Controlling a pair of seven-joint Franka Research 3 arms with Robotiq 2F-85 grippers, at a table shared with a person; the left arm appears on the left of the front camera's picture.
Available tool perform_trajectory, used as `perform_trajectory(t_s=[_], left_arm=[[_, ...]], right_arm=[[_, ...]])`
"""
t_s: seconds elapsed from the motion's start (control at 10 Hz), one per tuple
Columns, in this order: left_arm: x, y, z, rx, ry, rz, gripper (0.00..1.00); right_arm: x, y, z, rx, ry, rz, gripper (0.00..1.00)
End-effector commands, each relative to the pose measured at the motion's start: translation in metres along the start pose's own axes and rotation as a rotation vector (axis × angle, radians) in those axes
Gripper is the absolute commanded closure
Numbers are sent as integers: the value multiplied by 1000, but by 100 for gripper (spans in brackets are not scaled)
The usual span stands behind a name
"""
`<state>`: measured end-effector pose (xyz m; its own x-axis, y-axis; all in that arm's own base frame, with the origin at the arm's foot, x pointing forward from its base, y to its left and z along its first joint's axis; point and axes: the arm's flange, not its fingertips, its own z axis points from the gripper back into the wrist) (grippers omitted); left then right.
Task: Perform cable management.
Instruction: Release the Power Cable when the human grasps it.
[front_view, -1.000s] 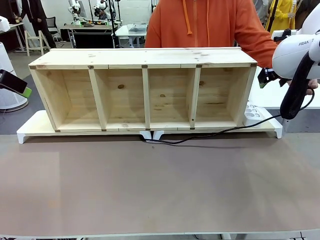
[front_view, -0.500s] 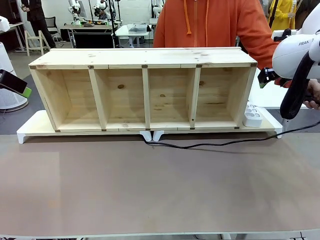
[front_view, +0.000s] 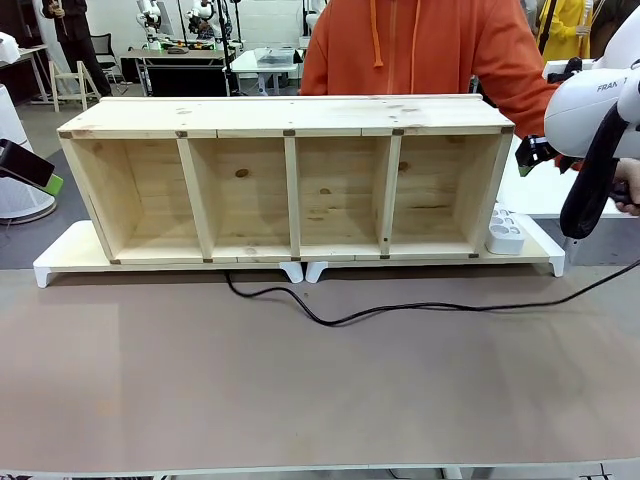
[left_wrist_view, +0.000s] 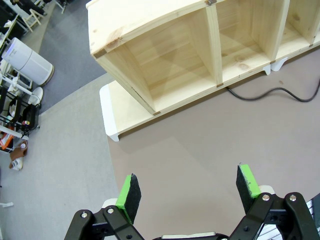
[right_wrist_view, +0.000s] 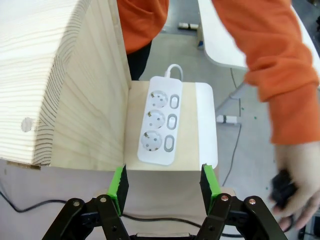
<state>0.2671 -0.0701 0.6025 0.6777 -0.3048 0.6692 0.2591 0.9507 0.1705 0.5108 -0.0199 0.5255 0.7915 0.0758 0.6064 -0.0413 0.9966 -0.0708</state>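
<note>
Pale raw wood on the shelf (front_view: 290, 180), grain and knots plain, no varnish. The tabletop (front_view: 320, 390) looks matt brown, smooth as board. The cable (front_view: 400, 308) is thin black rubbery cord. Glossy white plastic power strip (right_wrist_view: 159, 121). Soft orange cloth sleeve (right_wrist_view: 270, 65).

I see open tabletop (front_view: 320, 400) in front of the wooden shelf (front_view: 290, 180), crossed only by the cable (front_view: 400, 308); its 4 compartments stand clear, while the power strip (right_wrist_view: 159, 127) and the person's hand (right_wrist_view: 295, 187) crowd the shelf's right end
</note>
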Motion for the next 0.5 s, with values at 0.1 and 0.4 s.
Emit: perform_trajectory(t_s=[0.1,0.4], left_arm=[[-1,1,1,-2,6,-3,0],[-1,1,1,-2,6,-3,0]], right_arm=[[-1,-2,0,13,8,-9,25],[-1,-2,0,13,8,-9,25]])
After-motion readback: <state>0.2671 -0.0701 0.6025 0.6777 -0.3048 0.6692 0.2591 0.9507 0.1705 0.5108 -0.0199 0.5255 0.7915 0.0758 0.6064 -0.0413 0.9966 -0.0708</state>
